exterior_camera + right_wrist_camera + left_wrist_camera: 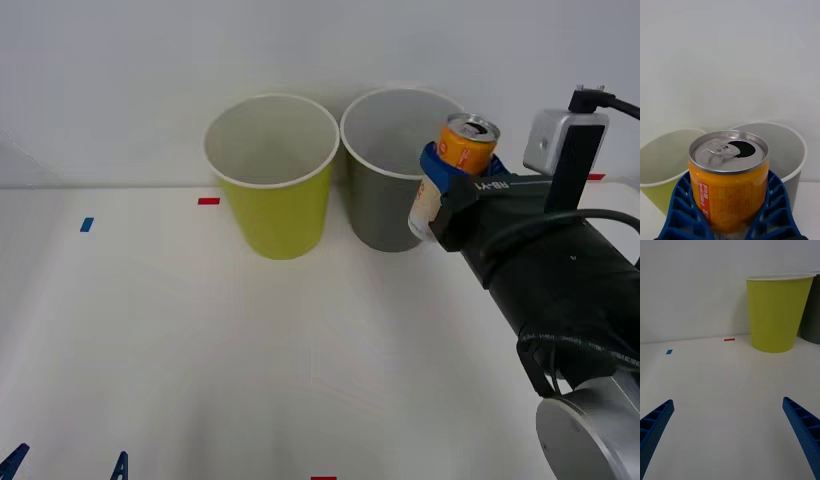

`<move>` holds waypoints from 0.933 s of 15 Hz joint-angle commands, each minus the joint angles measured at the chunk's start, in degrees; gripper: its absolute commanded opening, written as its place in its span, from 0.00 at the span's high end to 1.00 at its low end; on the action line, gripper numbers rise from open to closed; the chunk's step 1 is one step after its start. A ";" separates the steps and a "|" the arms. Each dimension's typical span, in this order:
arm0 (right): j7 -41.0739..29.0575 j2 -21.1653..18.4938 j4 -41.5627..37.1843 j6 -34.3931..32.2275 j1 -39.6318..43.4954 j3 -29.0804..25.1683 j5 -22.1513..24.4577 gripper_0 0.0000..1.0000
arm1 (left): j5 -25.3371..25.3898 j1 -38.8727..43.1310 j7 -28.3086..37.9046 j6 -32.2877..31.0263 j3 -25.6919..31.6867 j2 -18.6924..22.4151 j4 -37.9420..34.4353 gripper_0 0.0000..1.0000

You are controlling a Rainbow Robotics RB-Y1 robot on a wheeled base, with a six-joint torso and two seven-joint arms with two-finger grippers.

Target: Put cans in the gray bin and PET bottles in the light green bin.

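Plain white table (200, 350), nothing fancy. Two tall bucket-style bins stand upright on it toward the back, right next to each other and pretty much touching: the light green bin (272, 175) on the left and the gray bin (385, 165) on the right. Stuck flat on the tabletop are some little tape marks, a blue one (86, 225) out on the left, a red one (208, 201) just left of the green bin, and another red bit (322, 477) at the near edge.
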 commanded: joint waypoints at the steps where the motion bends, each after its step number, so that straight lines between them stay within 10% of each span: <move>1: -5.41 0.41 -0.16 7.84 -7.72 0.37 3.94 0.99 | 0.00 0.00 0.00 0.00 0.00 0.00 0.00 0.00; 9: -3.56 -1.18 0.34 25.07 -25.65 -0.51 7.36 0.99 | 0.00 0.00 0.00 0.00 0.00 0.00 0.00 0.00; 14: -3.56 -2.67 9.83 24.90 -34.70 -0.86 10.88 1.00 | 0.00 0.00 0.00 0.00 0.00 0.00 0.00 0.00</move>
